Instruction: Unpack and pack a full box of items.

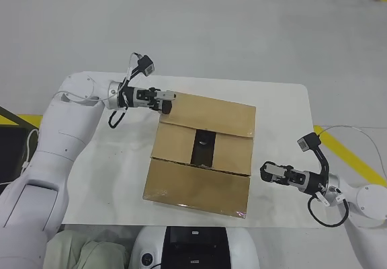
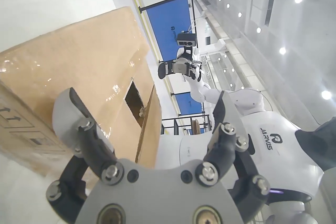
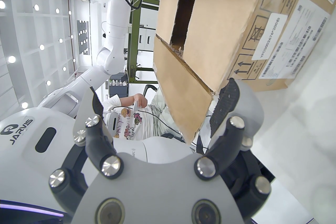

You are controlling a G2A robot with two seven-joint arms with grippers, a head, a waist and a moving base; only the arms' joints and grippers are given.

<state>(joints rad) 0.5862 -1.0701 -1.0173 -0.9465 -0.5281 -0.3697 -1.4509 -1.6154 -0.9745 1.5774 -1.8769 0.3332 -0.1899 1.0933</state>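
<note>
The box (image 1: 227, 151) of brown cardboard sits in the middle of the white bench (image 1: 113, 168), its near edge close to the bench's near edge; two long flaps, far (image 1: 210, 116) and near (image 1: 197, 188), lie almost shut across its top. The left end effector (image 1: 168, 99) is at the box's far corner on that arm's side, fingers apart, just beside the far flap; whether it touches I cannot tell. The right end effector (image 1: 266, 171) hangs over bare bench just off the opposite side, fingers likewise spread, holding nothing. A dark gap (image 1: 203, 148) stays open at the centre; what lies inside is too dim to name.

Risks, as I judge them: a pull on one flap corner could drag or twist the whole box, since nothing braces it; it could slide toward the near edge; a corner grip might tear or crease the cardboard, or slip off.

Count: one box, one bench, two long flaps, two end effectors, one gap.
</note>
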